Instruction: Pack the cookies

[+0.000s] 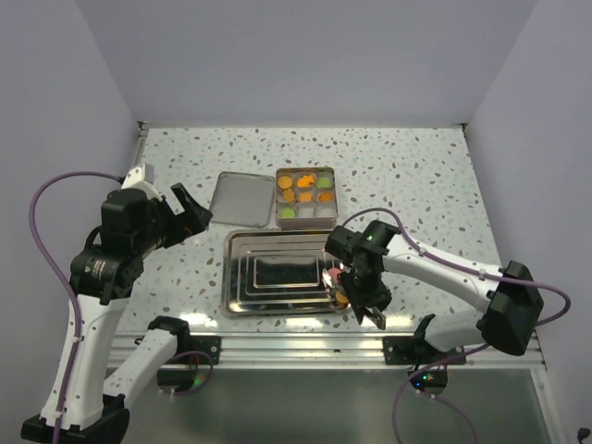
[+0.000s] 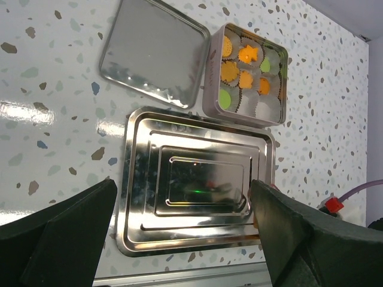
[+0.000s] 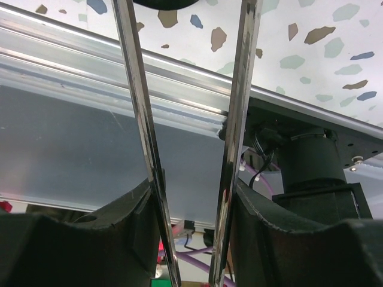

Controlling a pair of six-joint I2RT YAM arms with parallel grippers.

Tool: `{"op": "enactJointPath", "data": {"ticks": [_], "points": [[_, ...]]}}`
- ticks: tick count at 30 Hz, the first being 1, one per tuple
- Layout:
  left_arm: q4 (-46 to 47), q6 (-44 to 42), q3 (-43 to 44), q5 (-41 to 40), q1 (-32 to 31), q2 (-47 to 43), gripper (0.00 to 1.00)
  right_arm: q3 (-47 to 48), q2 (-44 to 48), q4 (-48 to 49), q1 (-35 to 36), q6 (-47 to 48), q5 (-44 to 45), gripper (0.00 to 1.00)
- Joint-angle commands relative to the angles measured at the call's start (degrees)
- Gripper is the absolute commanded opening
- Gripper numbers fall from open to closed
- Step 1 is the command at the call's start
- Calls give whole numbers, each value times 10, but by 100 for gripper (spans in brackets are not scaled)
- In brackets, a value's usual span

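The speckled table carries everything, and the biggest thing on it is a stepped steel tray. The tray lies straight ahead of and below the left gripper, filling the space between its two black fingers. Those fingers are spread wide with nothing between them, hanging high up off the tray's far left corner. Beyond the tray and a little to its left, a flat square lid lies shiny side up. Just beside the lid, ahead and to the right, stands an open square tin. The cookies sit inside this tin in white paper cups. They are orange rounds, orange flower shapes and green discs, and some cups look bare. Nothing stands between the left gripper and the tin except the flat lid. The right gripper hangs over the tray's near right corner, well away from the tin and pointing back toward the table's near edge. Its fingers press from outside on a pair of metal tongs, whose thin blades stand apart with nothing caught in the gap. Past the blades lie the aluminium rail and a black arm mount. Small orange and pink bits show at the tray rim just beside this gripper, half hidden by it and too small to tell.
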State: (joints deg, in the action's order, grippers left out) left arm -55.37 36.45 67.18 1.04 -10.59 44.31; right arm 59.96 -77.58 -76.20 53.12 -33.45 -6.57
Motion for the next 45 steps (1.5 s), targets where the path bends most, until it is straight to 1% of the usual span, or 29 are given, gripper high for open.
{"op": "enactJointPath", "data": {"ticks": [1,7,12,17,18,20,25,29,33,39,45], "points": [[8,6,-6,-3,-2,-5,100,21,-10,-13,15,-7,15,45],[4,3,-6,-9,-2,-10,100,20,-16,-13,32,-18,16,44],[3,-1,-3,-9,-2,-10,100,15,-13,-13,34,-21,19,37],[3,-6,6,-9,-2,-3,100,37,-21,-23,34,-22,36,36],[3,-7,9,-22,-2,-1,100,57,-27,-32,34,-21,46,36],[3,-10,15,-23,-2,2,100,85,-35,-43,34,-17,52,36],[1,-16,27,-25,-2,9,100,229,-99,-98,30,13,106,36],[-2,-20,42,-28,-2,18,100,341,-144,-121,16,35,123,36],[-5,-23,53,-29,-2,24,100,407,-192,-127,-8,61,132,36],[-11,-30,68,-31,-2,31,100,449,-243,-114,-49,80,132,35],[-17,-37,81,-38,-2,38,100,453,-267,-100,-75,96,126,35]]}}
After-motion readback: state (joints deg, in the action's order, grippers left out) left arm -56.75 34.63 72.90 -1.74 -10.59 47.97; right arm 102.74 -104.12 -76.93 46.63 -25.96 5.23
